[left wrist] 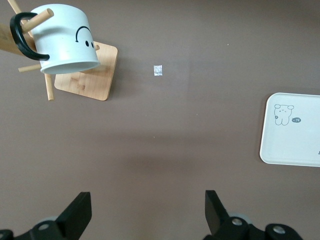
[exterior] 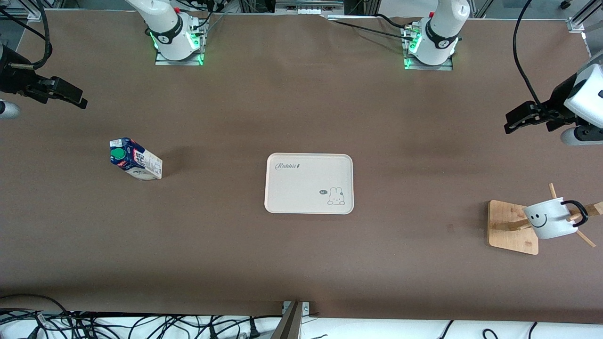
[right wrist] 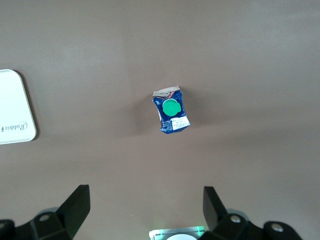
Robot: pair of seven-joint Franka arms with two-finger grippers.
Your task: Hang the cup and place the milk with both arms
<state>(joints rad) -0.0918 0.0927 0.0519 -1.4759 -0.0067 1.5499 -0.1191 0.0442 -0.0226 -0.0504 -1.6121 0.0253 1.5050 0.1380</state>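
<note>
A: What sits at the right arm's end of the brown bench [exterior: 301, 263]?

B: The right arm's black two-finger gripper [exterior: 70, 96] hangs over that end's edge, fingers spread wide and holding nothing. Just inward stands the small dark blue and white gable-top milk carton [exterior: 135, 159] with its round green cap [exterior: 117, 153], upright on bare bench, with wide open brown surface on every side.

A: And the middle?

B: A cream rectangular plastic tray [exterior: 308, 183] with a printed rabbit lies flat at the bench's centre, nothing on it. It is well apart from the carton and from everything else.

A: The left arm's end?

B: Near that end's edge stands a light wooden peg rack [exterior: 512, 227] on a square base. The white ceramic mug [exterior: 549, 218] with the black smiley face hangs on a peg by its black handle [exterior: 578, 213], mouth tilted downward. The left arm's black gripper [exterior: 520, 117] is over the bench's end edge, released and empty, clear of the rack.
</note>
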